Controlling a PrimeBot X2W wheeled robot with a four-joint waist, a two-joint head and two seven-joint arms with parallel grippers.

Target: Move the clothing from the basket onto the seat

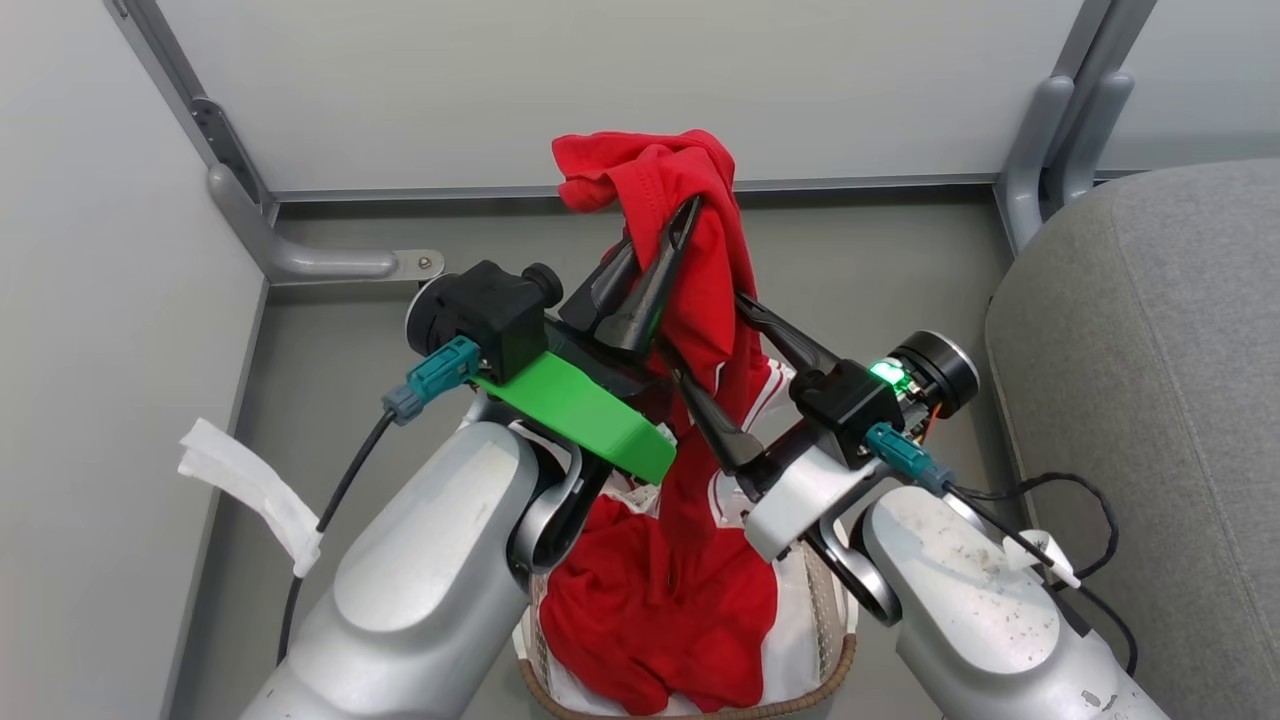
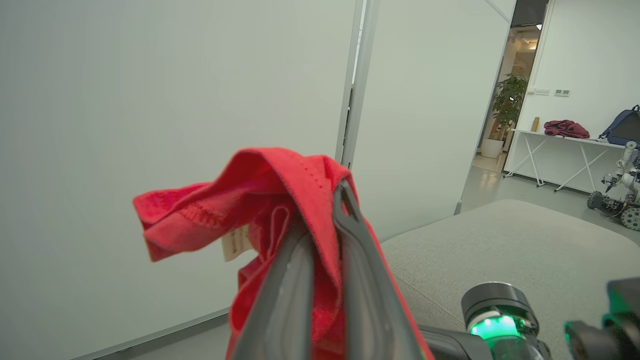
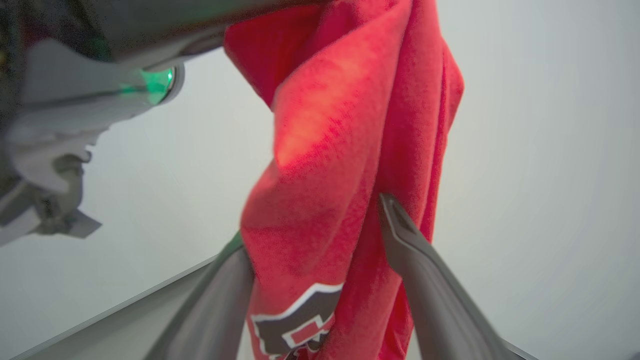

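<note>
My left gripper (image 1: pixel 660 230) (image 2: pixel 325 205) is raised and shut on a bunch of the red jersey (image 1: pixel 700 290), which hangs from it down toward the basket (image 1: pixel 815 685). The jersey's black white-edged numeral (image 3: pixel 295 325) shows in the right wrist view. My right gripper (image 1: pixel 715 335) (image 3: pixel 315 225) is open, and its fingers (image 3: pixel 415 250) straddle the hanging cloth lower down. More red clothing (image 1: pixel 650 610) lies bunched in the basket on the white liner (image 1: pixel 800 620); whether it is a second garment I cannot tell. The grey seat (image 1: pixel 1150 350) (image 2: pixel 500 240) is to the right.
White partition walls enclose the back and left, with grey metal feet (image 1: pixel 300 260) (image 1: pixel 1050 150) on the grey floor. A cable with a white tag (image 1: pixel 250 480) hangs by my left forearm. Beyond the seat, the left wrist view shows a table (image 2: pixel 560 137) and another robot (image 2: pixel 620 195).
</note>
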